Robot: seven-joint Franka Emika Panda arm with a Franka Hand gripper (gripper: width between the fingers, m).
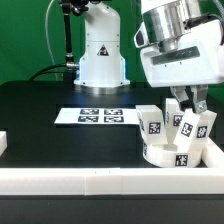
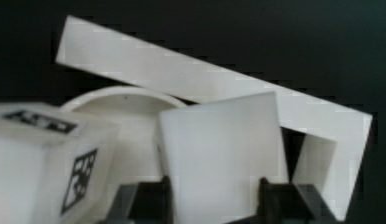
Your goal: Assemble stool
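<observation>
The stool parts are bunched at the exterior view's right. The round white seat (image 1: 168, 154) lies on the black table, with tagged white legs (image 1: 152, 122) standing on or against it. My gripper (image 1: 190, 108) has come down from above onto one upright leg (image 1: 188, 127). In the wrist view that leg (image 2: 216, 145) fills the gap between my two dark fingers (image 2: 147, 200), and both touch its sides. The seat's curved rim (image 2: 119, 103) shows behind it. Another tagged leg (image 2: 39, 165) stands close beside it.
The marker board (image 1: 100, 116) lies flat mid-table in front of the arm's white base (image 1: 102, 55). A white border rail (image 1: 100, 180) runs along the front and turns up the right side (image 2: 190, 72), close to the parts.
</observation>
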